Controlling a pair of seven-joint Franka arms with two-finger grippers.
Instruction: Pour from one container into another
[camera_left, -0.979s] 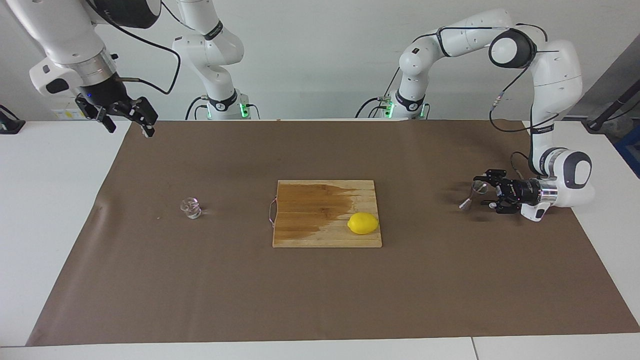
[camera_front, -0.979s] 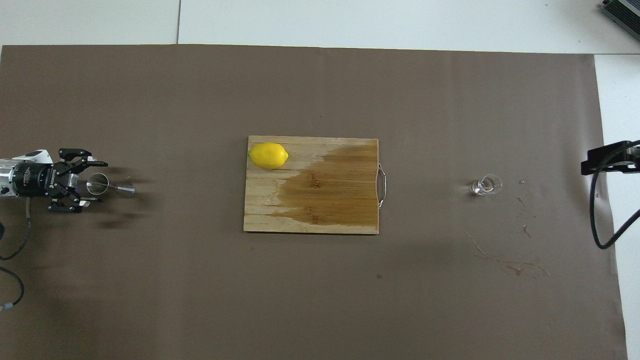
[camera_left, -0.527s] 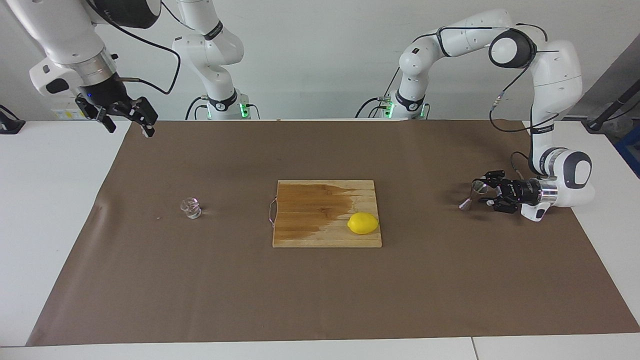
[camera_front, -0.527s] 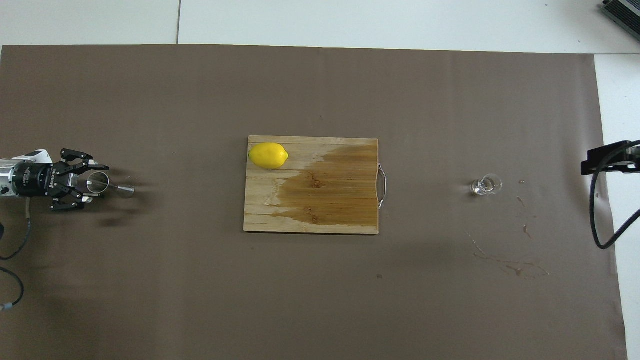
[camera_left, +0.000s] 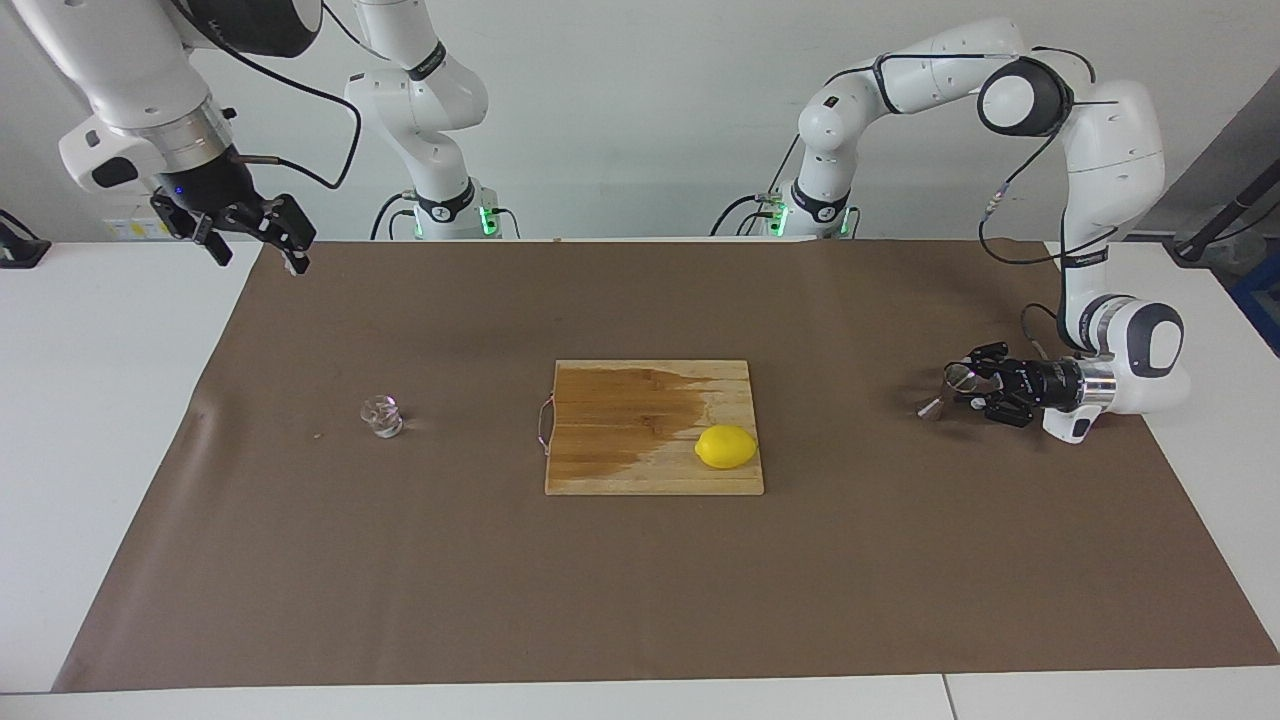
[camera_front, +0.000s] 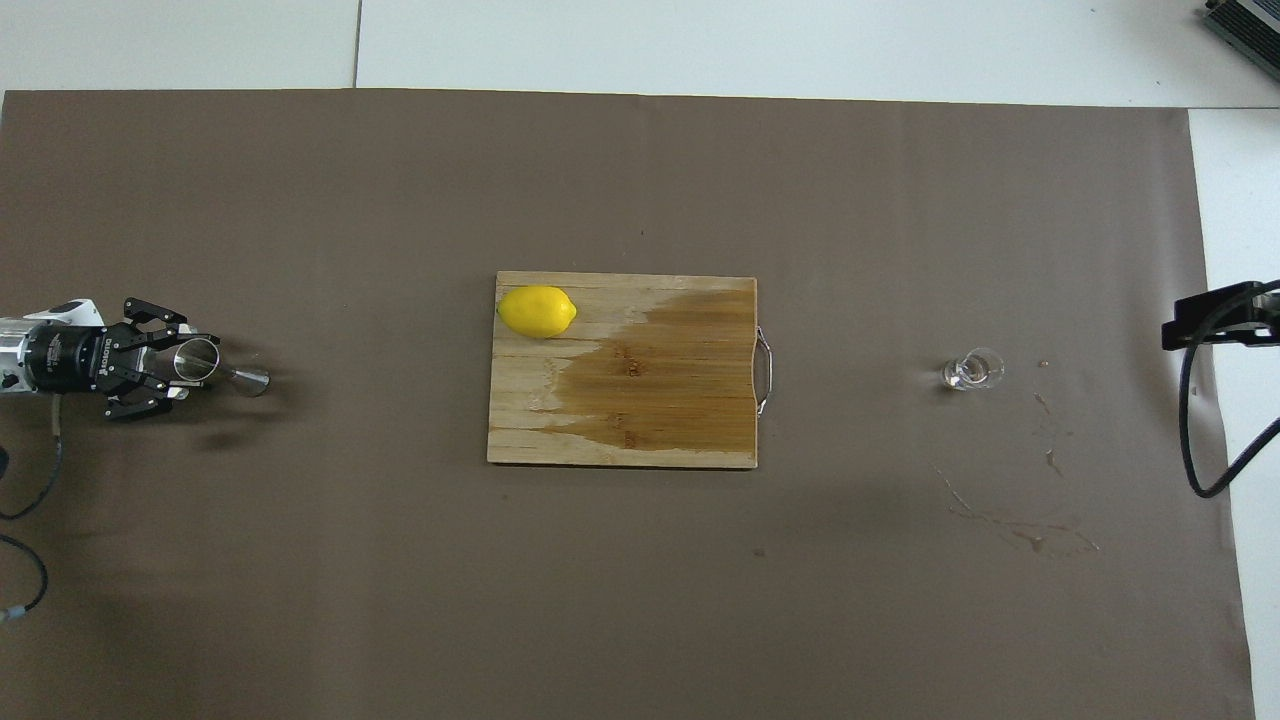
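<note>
jaws of the left gripper (camera_left: 968, 388) pinch the jigger (camera_left: 950, 386), low over the mat at the left arm's end, well apart from the cutting board (camera_left: 654, 470); likely securing the receiver first. right gripper (camera_left: 255, 240) waits raised, jaws spread. overhead: glass cup (camera_front: 971, 370) stands beside the board's handle end, lemon (camera_front: 537, 311) on the board.

Left tool (camera_left: 968, 388) low, horizontal (closed); right tool (camera_left: 255, 240) raised, open.
</note>
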